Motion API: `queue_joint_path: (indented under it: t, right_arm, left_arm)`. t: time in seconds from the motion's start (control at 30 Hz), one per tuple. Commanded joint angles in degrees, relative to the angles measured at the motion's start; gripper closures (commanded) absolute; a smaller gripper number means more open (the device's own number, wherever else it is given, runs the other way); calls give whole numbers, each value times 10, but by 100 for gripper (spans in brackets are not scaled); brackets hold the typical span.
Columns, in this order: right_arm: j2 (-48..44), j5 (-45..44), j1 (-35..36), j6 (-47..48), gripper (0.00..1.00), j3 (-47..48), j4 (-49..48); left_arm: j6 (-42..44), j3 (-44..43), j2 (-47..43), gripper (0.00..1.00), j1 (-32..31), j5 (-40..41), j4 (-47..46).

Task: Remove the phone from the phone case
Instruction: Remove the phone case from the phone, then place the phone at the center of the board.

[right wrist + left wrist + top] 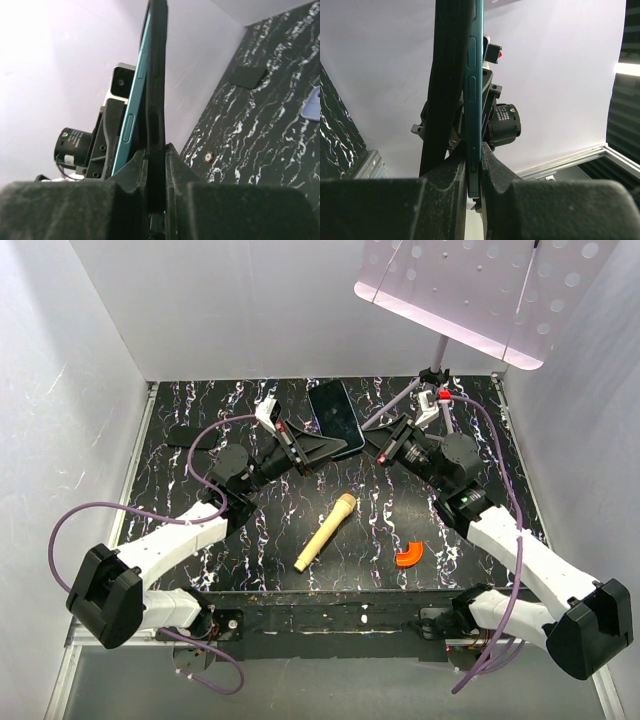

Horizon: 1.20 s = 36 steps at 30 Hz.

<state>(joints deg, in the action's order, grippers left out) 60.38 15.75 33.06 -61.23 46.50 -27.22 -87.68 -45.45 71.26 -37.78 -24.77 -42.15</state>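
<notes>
From above, we see a black marbled tabletop (390, 515) walled in white. Far left on it lies a dull black flat rectangle (183, 443).

Next comes the left gripper (330, 445), reaching in toward the middle. In its wrist view the gripper (474, 160) is clamped on the phone (475, 75), which stands on edge and shows a teal side rim with buttons.

The phone (335, 412) is held up between the two arms, above the far middle of the tabletop, its dark glossy face upward. A black layer lies flat against the teal rim; it is the phone's case.

Nearer us, a pale yellow toy microphone (325, 532) lies slanted on the tabletop.

The right gripper (372, 443) meets the phone from the other side. Its wrist view shows it (156, 155) pinched tight on the phone's (137, 85) black case.

Further right lies an orange curved piece (408, 556).

Another thing shows only as a lavender rounded corner on the tabletop, at the right wrist view's edge, apart from the phone.
</notes>
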Motion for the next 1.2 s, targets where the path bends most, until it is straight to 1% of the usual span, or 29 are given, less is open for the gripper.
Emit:
queue_joint_path:
  t: [0.0, 0.07, 0.13, 0.2, 0.27, 0.33, 0.37, 0.43, 0.47, 0.53, 0.57, 0.63, 0.73, 0.8, 0.87, 0.97, 1.0, 1.03, 1.07, 1.1, 1.17]
  right_arm:
    - [0, -110, 22, 64, 99, 74, 124]
    - [5, -216, 25, 69, 99, 114, 304]
    - [10, -271, 13, 71, 99, 118, 392]
    - [4, -298, -8, 86, 99, 103, 434]
    - [-4, -283, -40, 102, 99, 85, 459]
    - [-11, -264, -66, 128, 99, 77, 475]
    - [-14, -261, -71, 146, 99, 77, 483]
    - [-14, -262, -72, 179, 99, 86, 509]
    - [-17, -246, -72, 196, 99, 86, 510]
    - [-36, -178, -72, 214, 99, 69, 468]
    - [-48, -139, -71, 216, 99, 65, 457]
    - [-63, -90, -68, 214, 99, 61, 447]
    - [-82, -73, -63, 219, 99, 64, 456]
    - [-96, -70, -63, 221, 99, 65, 463]
    - [-111, -70, -63, 224, 99, 61, 468]
    - [-127, -70, -63, 222, 99, 48, 472]
    - [-133, -69, -63, 219, 99, 41, 470]
    - [-135, -68, -63, 218, 99, 37, 468]
    - [-139, -66, -63, 218, 99, 34, 468]
    - [-141, -64, -63, 218, 99, 32, 468]
    - [-145, -63, -63, 219, 99, 32, 469]
  left_arm:
    - [5, -3, -29, 100, -2, 10, -33]
    - [29, -7, -41, 100, -1, 22, -11]
    - [104, -18, -69, 100, -1, 45, 76]
    - [178, -30, -110, 100, -3, 97, 192]
    - [211, -30, -146, 100, -2, 152, 259]
    - [219, -23, -172, 100, -2, 211, 305]
    - [225, -22, -183, 100, -2, 232, 328]
    - [247, -22, -186, 100, 0, 240, 340]
    - [253, -24, -185, 100, 5, 240, 347]
    - [252, -23, -186, 100, 17, 276, 376]
    - [245, -18, -187, 100, 32, 286, 389]
    - [224, -6, -184, 100, 76, 295, 413]
    - [190, 27, -173, 100, 182, 273, 407]
    - [181, 64, -169, 100, 253, 268, 363]
    - [176, 102, -169, 100, 311, 284, 329]
    - [167, 120, -146, 100, 368, 322, 320]
    - [154, 127, -120, 100, 401, 309, 308]
    - [127, 132, -100, 100, 421, 288, 286]
    - [110, 141, -74, 100, 439, 266, 247]
    - [99, 148, -51, 100, 450, 253, 212]
    - [94, 144, -9, 100, 464, 248, 183]
